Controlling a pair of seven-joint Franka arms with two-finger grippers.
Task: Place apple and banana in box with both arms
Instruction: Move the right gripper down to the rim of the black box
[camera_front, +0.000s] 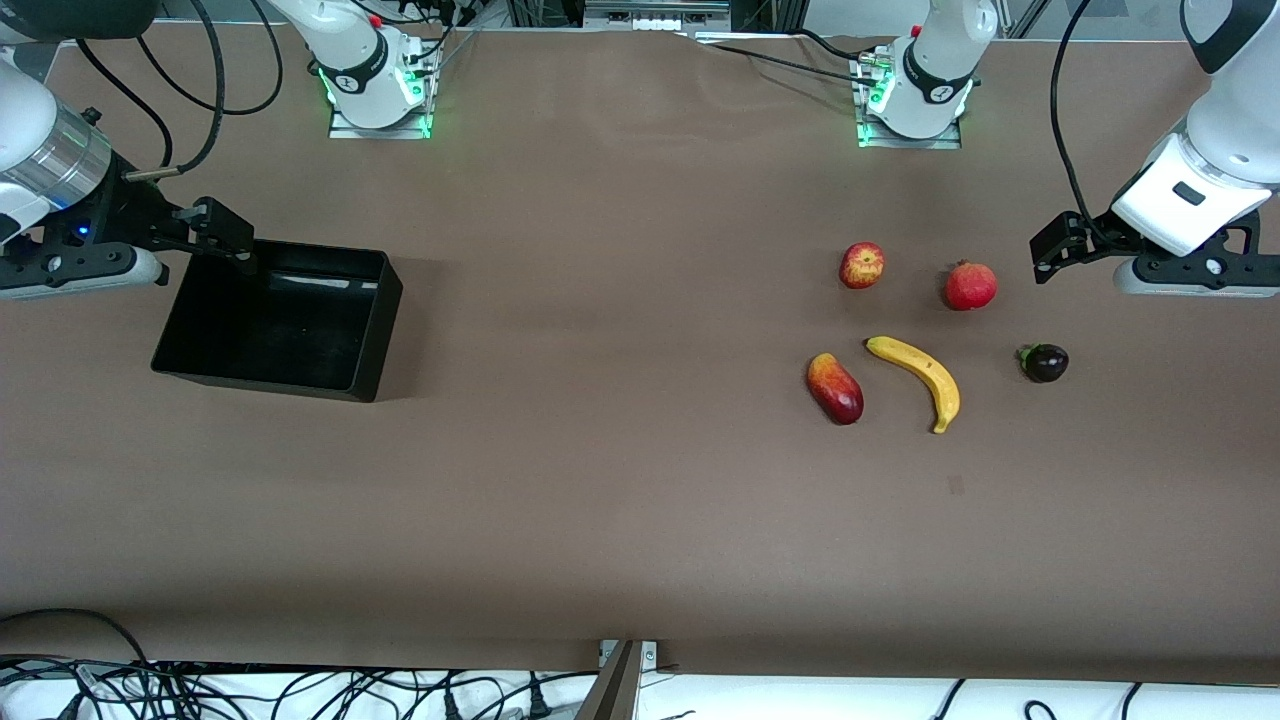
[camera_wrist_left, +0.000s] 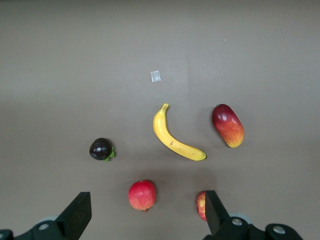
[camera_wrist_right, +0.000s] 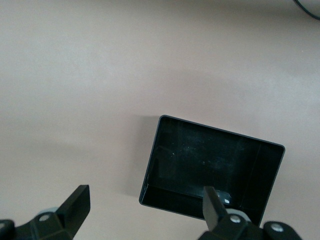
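Note:
The apple (camera_front: 861, 265), red with yellow streaks, lies toward the left arm's end of the table. In the left wrist view the apple (camera_wrist_left: 201, 205) is half hidden by one fingertip. The yellow banana (camera_front: 918, 376) lies nearer the front camera than the apple; the left wrist view shows the whole banana (camera_wrist_left: 175, 136). The black box (camera_front: 280, 320) sits empty toward the right arm's end, and the right wrist view also shows the box (camera_wrist_right: 210, 170). My left gripper (camera_front: 1058, 245) (camera_wrist_left: 147, 215) hovers open over bare table beside the fruit. My right gripper (camera_front: 222, 232) (camera_wrist_right: 145, 210) hovers open over the box's rim.
A red pomegranate (camera_front: 970, 286) lies beside the apple, a red-yellow mango (camera_front: 835, 388) beside the banana, and a small dark fruit (camera_front: 1044, 362) under the left gripper's side. A small pale mark (camera_front: 956, 485) is on the brown table. Cables run along the front edge.

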